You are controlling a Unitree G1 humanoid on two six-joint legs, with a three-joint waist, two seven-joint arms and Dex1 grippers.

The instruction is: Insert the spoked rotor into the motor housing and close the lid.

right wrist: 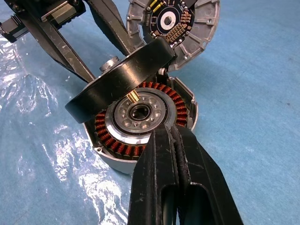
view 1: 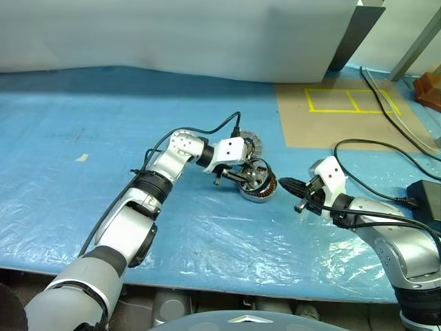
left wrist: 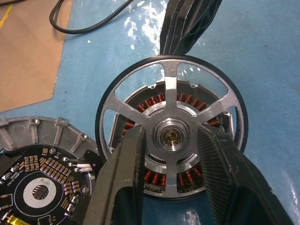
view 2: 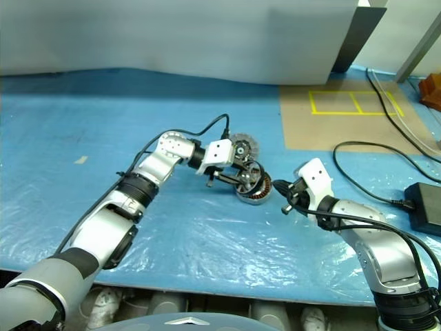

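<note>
Your right gripper (right wrist: pixel 174 133) has its 2 fingers pressed together, tips at the rim of the motor housing (right wrist: pixel 180 110). The left gripper's fingers (right wrist: pixel 61 44) hold a black-rimmed wheel (right wrist: pixel 119 79) tilted over the copper windings. A segmented-rim disc (right wrist: pixel 206 26) lies just behind.

glossy crinkled blue plastic sheet (view 1: pixel 207 241) covers the bench; motor housing (right wrist: pixel 140 117) is bright metal with copper windings; spoked rotor (left wrist: pixel 171 136) brushed silver metal, black-rimmed.

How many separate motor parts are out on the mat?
3. The spoked rotor, held tilted in the left gripper; motor housing with copper windings on the blue sheet beneath it; circuit-board lid lying right beside the housing. Anything under them would be hidden.
</note>
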